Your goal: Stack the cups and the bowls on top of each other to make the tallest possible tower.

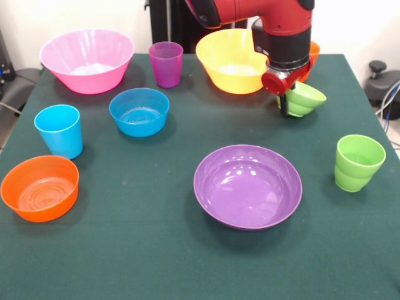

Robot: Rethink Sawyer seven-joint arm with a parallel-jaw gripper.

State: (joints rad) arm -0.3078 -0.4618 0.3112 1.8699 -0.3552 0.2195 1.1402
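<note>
My gripper hangs at the back right and is shut on the rim of the small green bowl, which is tilted and held just above the table. The large yellow-orange bowl stands to the left of it. An orange cup shows partly behind the arm. The large pink bowl and the purple cup stand at the back left. The small blue bowl, the sky blue cup and the small orange bowl are on the left. The wide purple bowl is in the middle front, the lime green cup at the right.
The green table ends close to the right of the green cup. The arm comes down over the yellow-orange bowl and hides part of it.
</note>
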